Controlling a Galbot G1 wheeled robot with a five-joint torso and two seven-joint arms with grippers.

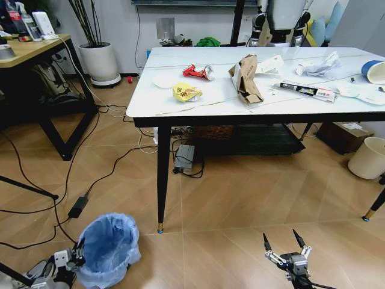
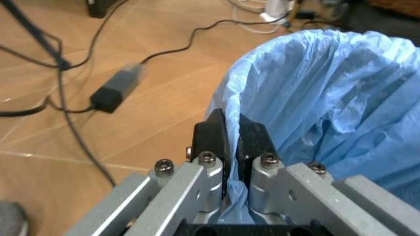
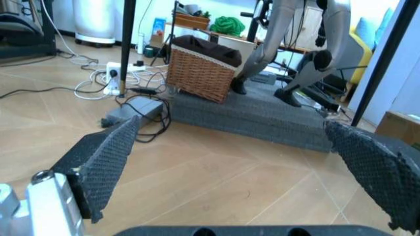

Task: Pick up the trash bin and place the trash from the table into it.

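Observation:
The trash bin point(image 1: 108, 248), lined with a crinkled light-blue bag, stands on the floor at the lower left, in front of the table's near left leg. My left gripper point(image 1: 77, 256) is shut on the bin's rim point(image 2: 231, 147), its black fingers pinching the blue bag. My right gripper point(image 1: 284, 245) hangs open low at the lower right, holding nothing. On the white marble table point(image 1: 144, 96) lies the trash: a crushed red can point(image 1: 197, 72), a yellow wrapper point(image 1: 186, 92), folded brown cardboard point(image 1: 246, 79), crumpled white paper point(image 1: 319, 64) and a blue-and-white cup point(image 1: 374, 70).
Black cables and a power brick point(image 1: 78, 208) trail over the floor left of the bin. A wooden desk point(image 1: 30, 51) stands at the left, a cream bin point(image 1: 368, 158) at the right. A wicker basket point(image 3: 200, 71) sits on a grey mat under the table.

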